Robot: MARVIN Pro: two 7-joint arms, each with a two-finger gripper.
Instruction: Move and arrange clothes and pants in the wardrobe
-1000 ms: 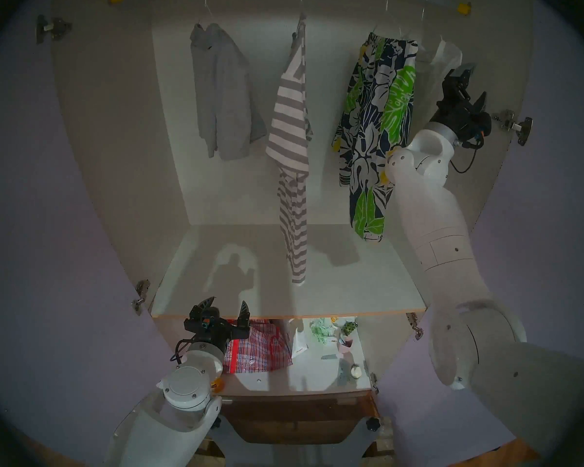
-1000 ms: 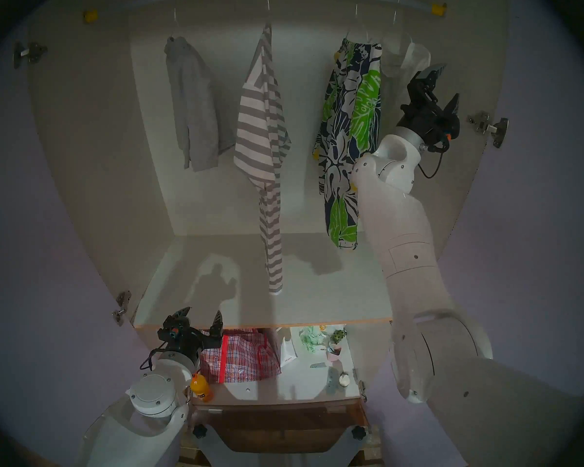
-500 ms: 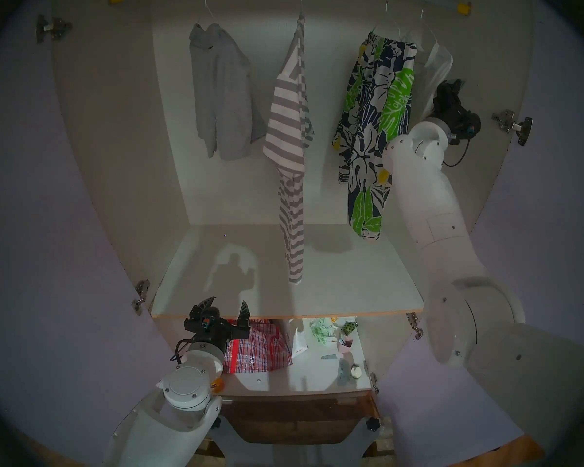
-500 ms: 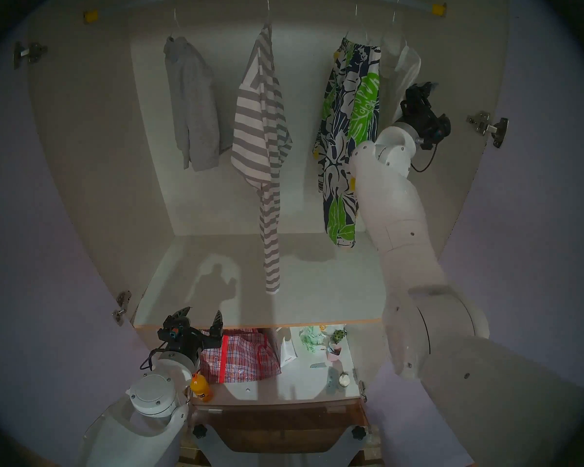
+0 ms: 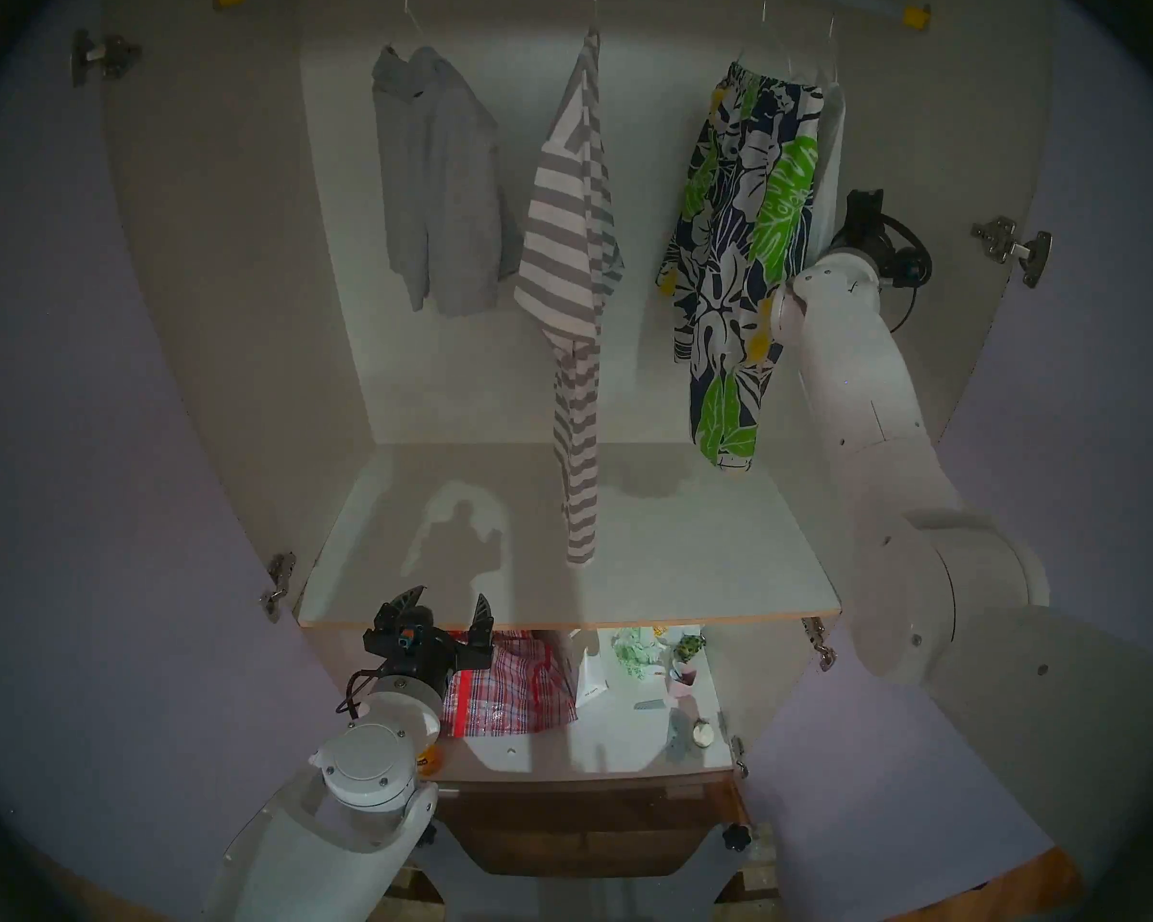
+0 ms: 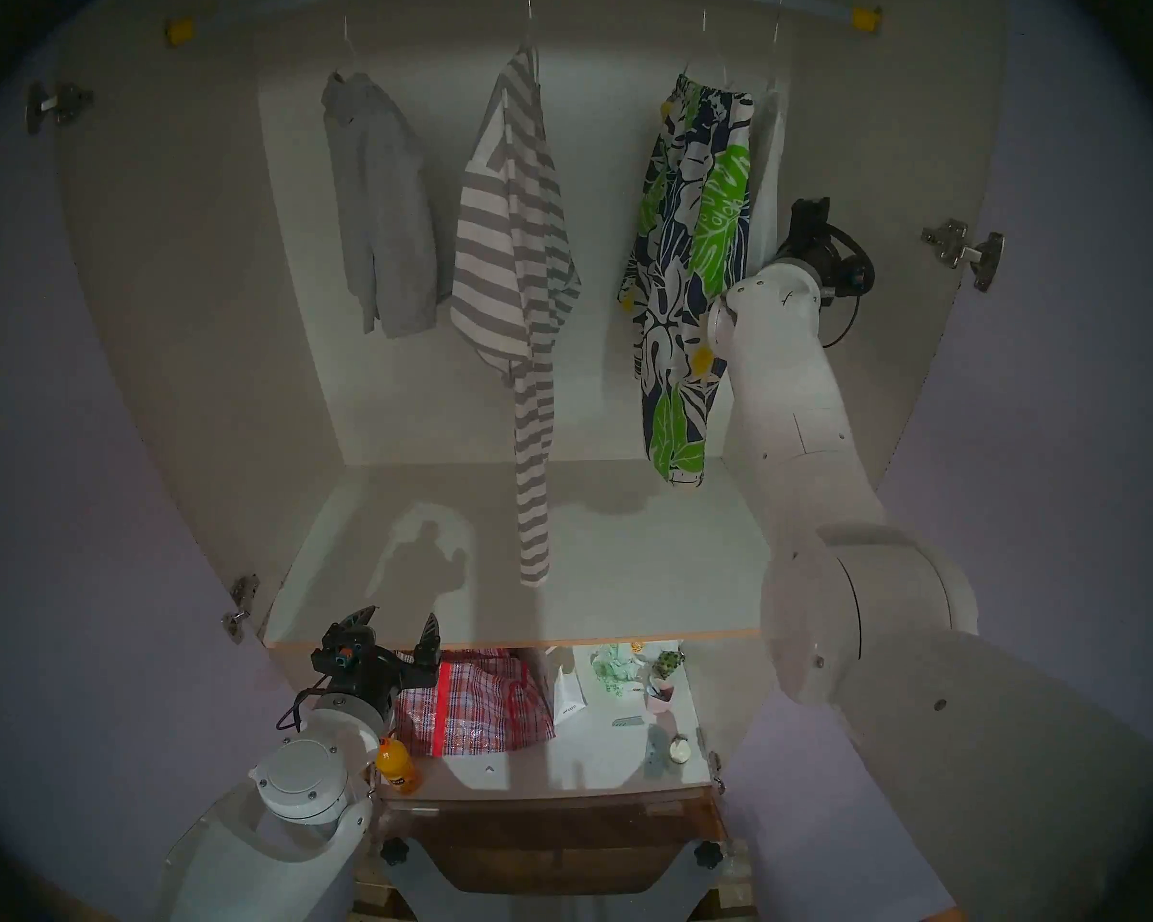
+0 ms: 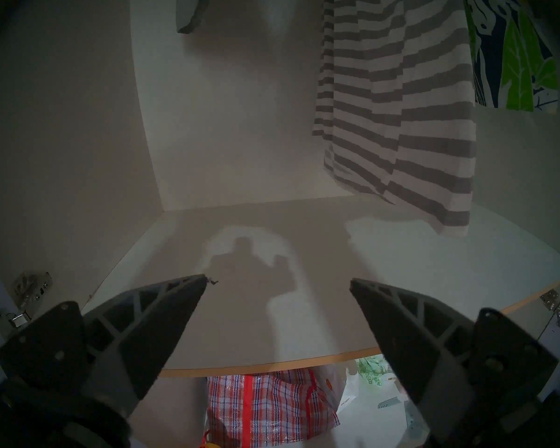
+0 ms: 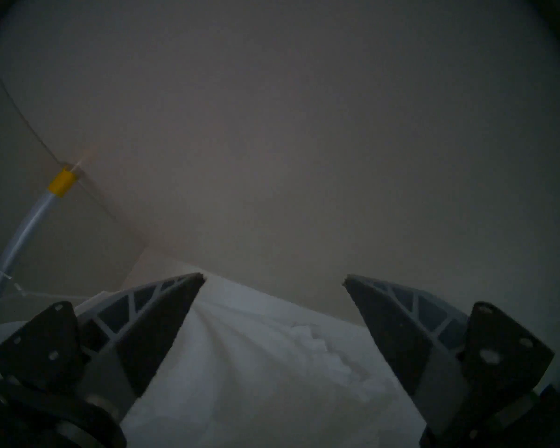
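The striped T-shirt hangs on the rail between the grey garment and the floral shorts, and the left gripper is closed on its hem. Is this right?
Not quite. The striped T-shirt does hang between the grey garment and the floral shorts, but the left gripper is open and holds nothing; the left wrist view shows its jaws apart, well below the hem.

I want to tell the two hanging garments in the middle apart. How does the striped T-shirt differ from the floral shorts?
The striped T-shirt has grey and white bands; the floral shorts are navy with white flowers and green leaves. The T-shirt hangs lower, nearer the shelf, than the shorts. The T-shirt hangs alone at mid-rail; the shorts hang close beside the white top. Both hang on wire hangers from the same rail.
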